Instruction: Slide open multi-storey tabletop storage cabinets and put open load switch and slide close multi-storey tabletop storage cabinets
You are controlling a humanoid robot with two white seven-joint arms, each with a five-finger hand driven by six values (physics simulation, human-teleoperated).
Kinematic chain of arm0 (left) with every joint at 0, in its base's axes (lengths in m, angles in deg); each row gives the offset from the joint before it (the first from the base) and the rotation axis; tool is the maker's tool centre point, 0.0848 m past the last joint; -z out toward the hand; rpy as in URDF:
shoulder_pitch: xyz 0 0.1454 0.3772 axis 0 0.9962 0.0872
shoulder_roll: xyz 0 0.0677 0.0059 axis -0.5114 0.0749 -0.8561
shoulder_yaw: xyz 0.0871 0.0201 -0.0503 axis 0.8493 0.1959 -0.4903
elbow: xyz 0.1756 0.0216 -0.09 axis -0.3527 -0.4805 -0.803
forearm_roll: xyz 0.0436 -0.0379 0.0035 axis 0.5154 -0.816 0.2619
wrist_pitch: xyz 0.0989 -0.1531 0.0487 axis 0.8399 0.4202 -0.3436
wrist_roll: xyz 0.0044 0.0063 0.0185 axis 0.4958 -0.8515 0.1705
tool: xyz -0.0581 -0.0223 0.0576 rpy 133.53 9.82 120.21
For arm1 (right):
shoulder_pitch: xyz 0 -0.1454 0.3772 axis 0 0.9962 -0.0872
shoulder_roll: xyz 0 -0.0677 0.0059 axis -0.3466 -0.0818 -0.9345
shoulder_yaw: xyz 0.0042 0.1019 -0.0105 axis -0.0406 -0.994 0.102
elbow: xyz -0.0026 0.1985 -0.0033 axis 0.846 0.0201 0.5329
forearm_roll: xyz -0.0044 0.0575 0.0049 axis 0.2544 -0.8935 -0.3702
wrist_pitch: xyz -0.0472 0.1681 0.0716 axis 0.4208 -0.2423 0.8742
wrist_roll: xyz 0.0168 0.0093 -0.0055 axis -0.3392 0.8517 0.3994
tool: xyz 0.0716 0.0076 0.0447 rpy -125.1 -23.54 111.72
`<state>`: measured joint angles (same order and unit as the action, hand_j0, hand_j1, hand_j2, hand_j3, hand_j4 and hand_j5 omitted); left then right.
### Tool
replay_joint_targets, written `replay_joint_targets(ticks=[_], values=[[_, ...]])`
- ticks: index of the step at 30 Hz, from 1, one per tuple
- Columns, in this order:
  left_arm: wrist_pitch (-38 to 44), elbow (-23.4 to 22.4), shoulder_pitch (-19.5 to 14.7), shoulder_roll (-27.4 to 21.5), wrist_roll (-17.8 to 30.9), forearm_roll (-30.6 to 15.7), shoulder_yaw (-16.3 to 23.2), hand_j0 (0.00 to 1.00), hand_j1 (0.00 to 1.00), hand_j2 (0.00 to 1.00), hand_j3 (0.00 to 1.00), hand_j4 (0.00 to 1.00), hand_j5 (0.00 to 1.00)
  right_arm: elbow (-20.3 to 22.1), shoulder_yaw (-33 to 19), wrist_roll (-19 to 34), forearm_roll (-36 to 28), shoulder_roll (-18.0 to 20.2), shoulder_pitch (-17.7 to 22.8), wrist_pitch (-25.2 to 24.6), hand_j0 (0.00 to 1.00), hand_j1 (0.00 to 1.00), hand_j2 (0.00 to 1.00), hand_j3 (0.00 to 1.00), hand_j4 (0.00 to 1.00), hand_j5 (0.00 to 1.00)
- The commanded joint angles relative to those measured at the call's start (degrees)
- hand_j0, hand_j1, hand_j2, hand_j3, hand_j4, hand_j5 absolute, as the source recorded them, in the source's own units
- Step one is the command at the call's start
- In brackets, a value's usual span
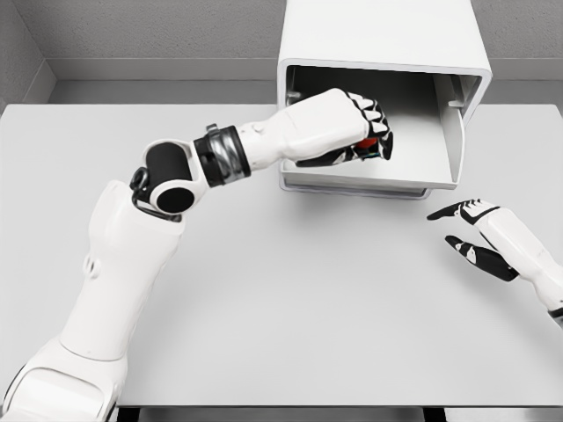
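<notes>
Curled around the small red-and-black load switch, the left hand sits inside the open cabinet, where a careless withdrawal could snag the wall or drag the switch out.

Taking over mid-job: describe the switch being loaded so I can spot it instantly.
Start at the white storage cabinet at the back of the grey table, its drawer slid open toward you. Inside the drawer, the left robot hand is curled around the load switch. It is the only small dark object there, showing red and a bit of green between the fingers.
</notes>
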<state>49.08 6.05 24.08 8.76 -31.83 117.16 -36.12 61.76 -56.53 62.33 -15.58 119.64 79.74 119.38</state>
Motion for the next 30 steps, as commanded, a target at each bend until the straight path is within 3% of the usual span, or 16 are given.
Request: replay_joint_targets(ticks=[1,14,22,30], values=[[0.18,-0.35,0.0,0.01,-0.05,-0.37,0.67,0.46,0.46,0.46,0.46,0.46,0.46,0.03,0.04,-0.02,-0.47,0.04,-0.09,-0.05,0.63,0.63,0.63,0.63,0.63,0.63],[0.18,-3.52,-0.88,0.01,-0.05,-0.37,0.85,0.48,0.48,0.48,0.48,0.48,0.48,0.3,0.04,0.06,-0.39,-0.75,0.0,-0.05,0.65,0.65,0.65,0.65,0.65,0.65],[0.18,-3.6,-0.88,0.01,-0.05,1.3,0.32,0.72,0.72,0.72,0.72,0.72,0.72,0.38,-0.04,0.06,-0.39,-0.75,0.0,-0.05,0.65,0.65,0.65,0.65,0.65,0.65],[0.18,-3.34,-0.88,0.01,-0.05,1.3,0.14,0.8,0.8,0.8,0.8,0.8,0.8,0.3,-0.05,0.06,-0.39,-0.75,0.0,-0.05,0.65,0.65,0.65,0.65,0.65,0.65]])
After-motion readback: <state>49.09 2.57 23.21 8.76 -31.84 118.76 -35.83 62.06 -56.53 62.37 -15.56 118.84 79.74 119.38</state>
